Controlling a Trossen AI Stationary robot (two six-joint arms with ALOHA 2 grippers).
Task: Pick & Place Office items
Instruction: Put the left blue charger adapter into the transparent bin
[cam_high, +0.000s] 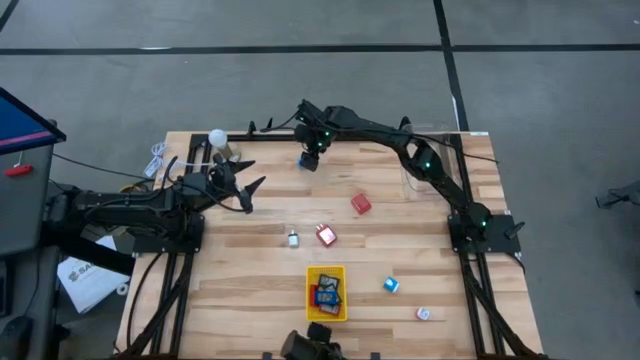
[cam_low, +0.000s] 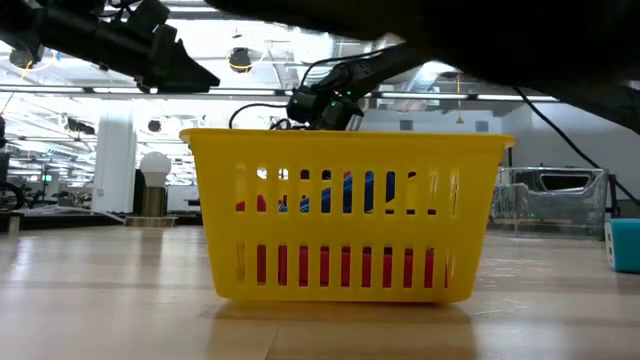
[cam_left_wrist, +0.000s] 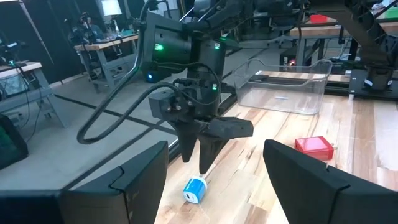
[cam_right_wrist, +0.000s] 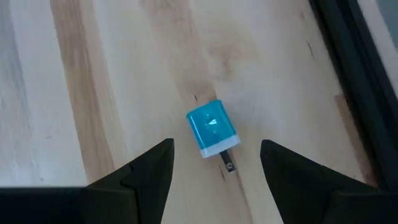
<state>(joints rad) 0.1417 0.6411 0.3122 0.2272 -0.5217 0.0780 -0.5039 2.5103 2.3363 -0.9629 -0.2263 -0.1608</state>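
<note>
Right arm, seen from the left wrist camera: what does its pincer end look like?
The right pincer has two dark, tapered fingers under a boxy black wrist block. Green lights glow on the housing, and thick black cables loop off its side. The left pincer shows the same matte black, wedge-shaped fingers.

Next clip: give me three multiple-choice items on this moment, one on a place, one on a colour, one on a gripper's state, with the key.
1. Where is the right gripper?
A. Over the basket
B. Above the blue block near the table's far edge
C. Beside the white ball

2. What colour is the basket?
A. Yellow
B. Green
C. White

3. How is the right gripper set?
A. Shut on the blue block
B. Shut and empty
C. Open, fingers either side of the block, not touching it

Key: 1 B, the left wrist view shows it hanging over the block; 2 A, plain in the low view; 3 C, the right wrist view shows gaps between both fingers and the block.
</note>
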